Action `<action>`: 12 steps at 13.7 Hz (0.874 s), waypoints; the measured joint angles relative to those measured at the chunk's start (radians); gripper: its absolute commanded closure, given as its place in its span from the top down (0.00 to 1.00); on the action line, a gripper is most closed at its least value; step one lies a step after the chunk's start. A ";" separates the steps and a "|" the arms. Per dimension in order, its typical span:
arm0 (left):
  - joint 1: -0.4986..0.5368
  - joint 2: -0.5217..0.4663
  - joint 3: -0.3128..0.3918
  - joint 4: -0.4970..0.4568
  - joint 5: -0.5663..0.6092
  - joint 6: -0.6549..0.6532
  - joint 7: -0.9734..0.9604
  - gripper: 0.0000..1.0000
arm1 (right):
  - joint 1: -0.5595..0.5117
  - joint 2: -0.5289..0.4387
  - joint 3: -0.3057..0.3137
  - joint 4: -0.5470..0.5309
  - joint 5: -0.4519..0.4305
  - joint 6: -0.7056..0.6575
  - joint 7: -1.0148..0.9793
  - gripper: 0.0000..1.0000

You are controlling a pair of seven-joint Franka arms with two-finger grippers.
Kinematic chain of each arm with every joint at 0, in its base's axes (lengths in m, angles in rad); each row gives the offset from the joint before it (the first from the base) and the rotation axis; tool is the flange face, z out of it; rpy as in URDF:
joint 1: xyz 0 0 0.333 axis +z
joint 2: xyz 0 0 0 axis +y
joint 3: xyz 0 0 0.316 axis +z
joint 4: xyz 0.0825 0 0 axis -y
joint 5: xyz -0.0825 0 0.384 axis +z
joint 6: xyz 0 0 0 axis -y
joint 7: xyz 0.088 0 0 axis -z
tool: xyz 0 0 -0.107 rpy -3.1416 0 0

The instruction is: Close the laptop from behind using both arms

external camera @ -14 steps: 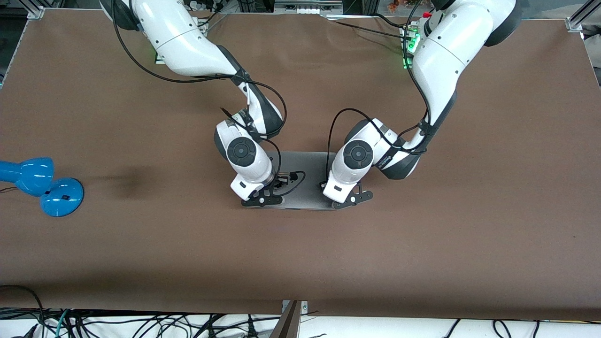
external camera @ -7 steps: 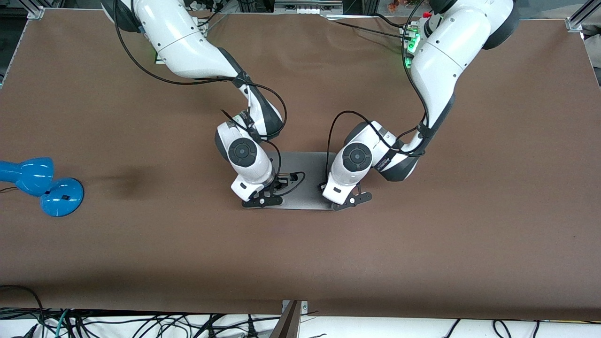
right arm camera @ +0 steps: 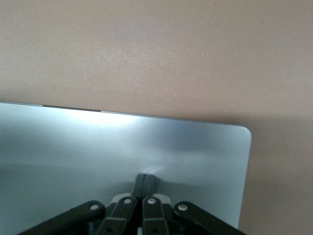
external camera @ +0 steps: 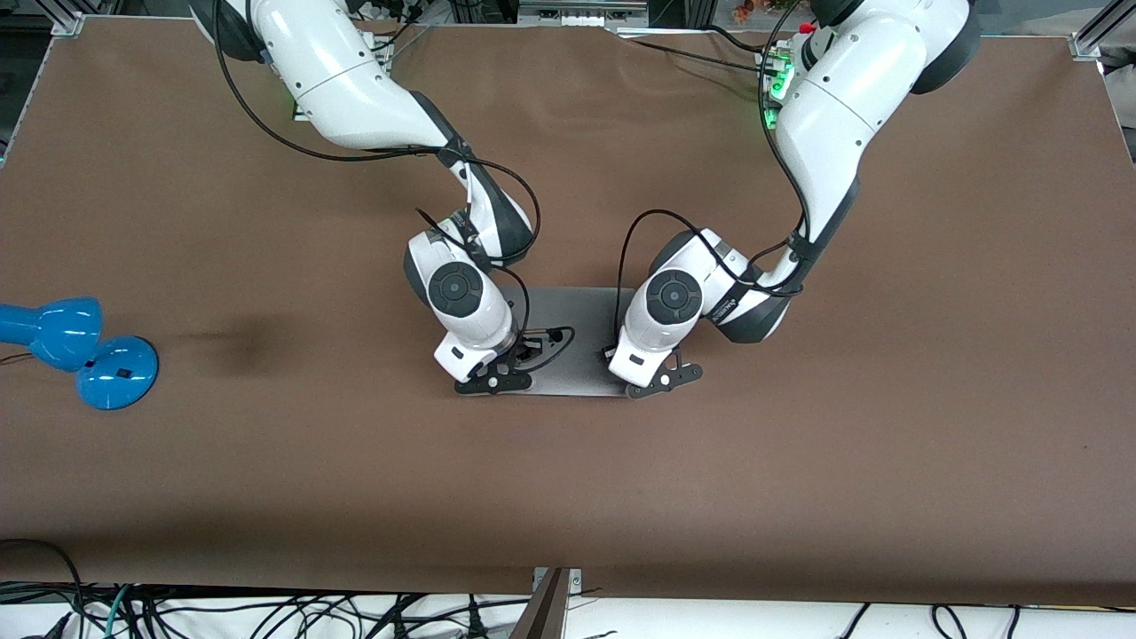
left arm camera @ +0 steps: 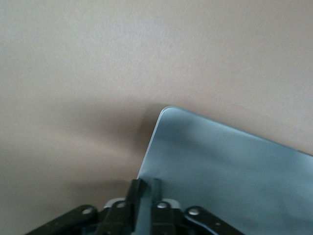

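The silver-grey laptop (external camera: 581, 355) lies in the middle of the table with its lid down flat, so neither screen nor keyboard shows. My right gripper (external camera: 493, 382) is shut, and its fingertips press on the lid (right arm camera: 98, 147) near the corner at the right arm's end, in the right wrist view (right arm camera: 146, 178). My left gripper (external camera: 664, 377) rests on the lid (left arm camera: 220, 166) at the edge by the left arm's end. Its fingers (left arm camera: 136, 188) stand a narrow gap apart and hold nothing, in the left wrist view (left arm camera: 145, 185).
A blue desk lamp (external camera: 80, 351) lies on the brown table (external camera: 799, 488) near the right arm's end. Cables hang along the table edge nearest the front camera.
Both grippers have shifted very slightly on the lid. The laptop lies flat as before.
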 measured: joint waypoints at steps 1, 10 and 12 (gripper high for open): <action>0.000 -0.002 0.001 0.009 0.005 0.000 0.000 1.00 | -0.003 0.000 0.000 0.007 0.000 -0.017 0.003 0.28; 0.045 -0.087 0.007 0.012 0.019 -0.149 0.094 1.00 | -0.041 -0.161 -0.001 0.065 0.005 -0.269 0.041 0.98; 0.059 -0.109 0.009 -0.017 0.019 -0.153 0.129 1.00 | -0.073 -0.224 0.010 0.086 0.005 -0.391 0.041 0.99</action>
